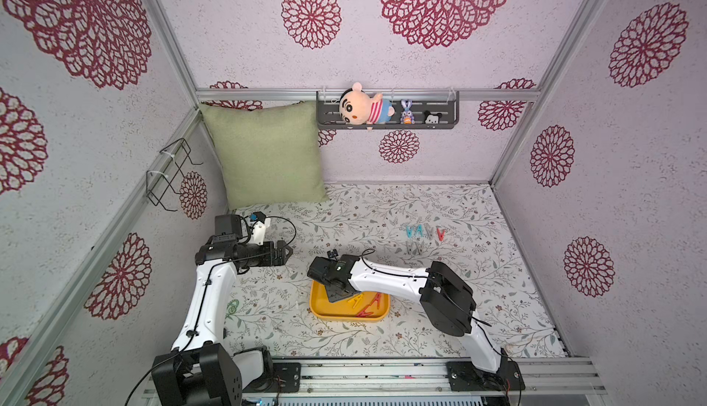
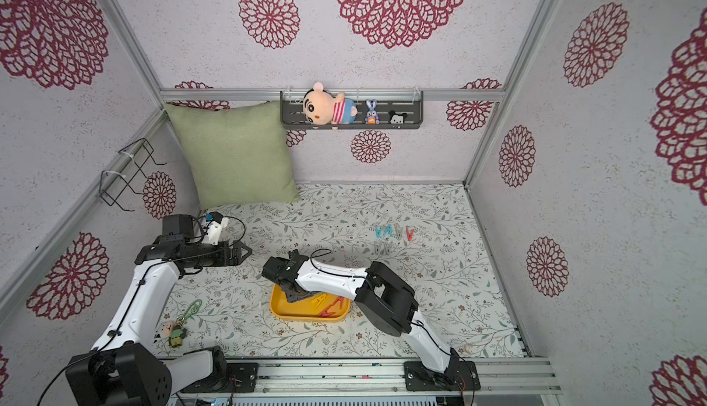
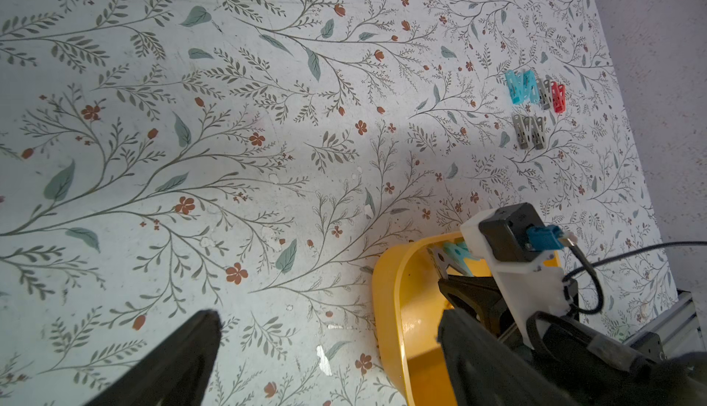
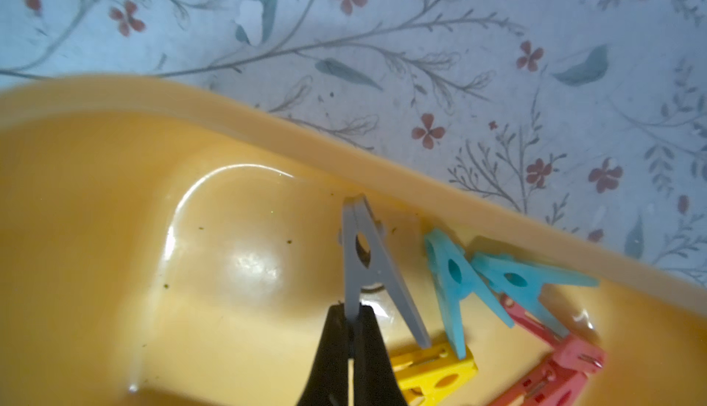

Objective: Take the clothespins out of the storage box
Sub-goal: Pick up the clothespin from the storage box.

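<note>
A smooth grey clothespin (image 4: 367,266), A-shaped with an oval hole, stands in the glossy yellow storage box (image 4: 306,136) close to one wall. The right gripper (image 4: 350,314) pinches one of its legs between black tapered fingers. Just beside it, two teal clothespins (image 4: 455,281), a yellow clothespin (image 4: 432,369) and red clothespins (image 4: 554,377) lie overlapping. The round-cornered box sits near-centre on the floral table (image 1: 382,209). A cluster of loose clothespins (image 1: 422,233) lies beyond it, a little to the right. The left gripper (image 1: 286,253) hovers with jaws wide, left of the box.
</note>
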Robot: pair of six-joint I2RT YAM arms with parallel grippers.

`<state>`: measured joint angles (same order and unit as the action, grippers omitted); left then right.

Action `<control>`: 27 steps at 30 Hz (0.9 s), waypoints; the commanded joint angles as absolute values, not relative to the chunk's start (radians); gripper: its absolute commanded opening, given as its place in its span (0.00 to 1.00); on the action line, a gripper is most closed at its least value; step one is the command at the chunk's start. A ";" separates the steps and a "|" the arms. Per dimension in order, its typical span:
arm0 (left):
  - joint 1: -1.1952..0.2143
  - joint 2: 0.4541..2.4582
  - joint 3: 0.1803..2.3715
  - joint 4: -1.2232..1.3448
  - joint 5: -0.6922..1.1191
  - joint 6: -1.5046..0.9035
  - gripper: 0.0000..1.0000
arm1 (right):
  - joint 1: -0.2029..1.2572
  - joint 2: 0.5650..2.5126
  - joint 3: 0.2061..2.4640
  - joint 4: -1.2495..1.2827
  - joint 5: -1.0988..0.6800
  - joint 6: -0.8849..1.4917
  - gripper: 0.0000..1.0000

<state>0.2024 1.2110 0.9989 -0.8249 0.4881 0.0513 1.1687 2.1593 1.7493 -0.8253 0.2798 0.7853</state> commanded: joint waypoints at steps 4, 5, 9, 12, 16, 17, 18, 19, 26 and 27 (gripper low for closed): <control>0.214 1.200 1.009 -0.811 0.498 0.056 0.97 | 1.175 1.978 1.693 -0.776 0.252 0.757 0.00; 0.214 1.201 1.009 -0.811 0.499 0.057 0.97 | 1.175 1.955 1.680 -0.759 0.244 0.755 0.00; 0.214 1.205 1.009 -0.809 0.500 0.057 0.97 | 1.164 1.868 1.638 -0.693 0.210 0.735 0.00; 0.214 1.205 1.009 -0.809 0.503 0.057 0.97 | 1.129 1.813 1.622 -0.689 0.204 0.739 0.00; 0.213 1.202 1.009 -0.810 0.506 0.057 0.97 | 1.010 1.716 1.530 -0.692 0.184 0.775 0.00; 0.214 1.201 1.009 -0.811 0.507 0.058 0.97 | 0.974 1.689 1.491 -0.688 0.173 0.782 0.00; 0.214 1.201 1.009 -0.811 0.508 0.058 0.97 | 0.932 1.657 1.448 -0.689 0.167 0.790 0.00; 0.214 1.198 1.009 -0.812 0.508 0.058 0.97 | 0.886 1.627 1.396 -0.686 0.159 0.796 0.00; 0.214 1.197 1.006 -0.809 0.507 0.059 0.97 | 0.617 1.527 1.171 -0.698 0.154 0.717 0.00; 0.214 1.198 1.006 -0.809 0.509 0.061 0.98 | 0.582 1.534 1.150 -0.692 0.147 0.692 0.00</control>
<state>0.2024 1.2106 0.9989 -0.8257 0.4896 0.0517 0.6273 1.5597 1.1870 -0.6735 0.1604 0.7532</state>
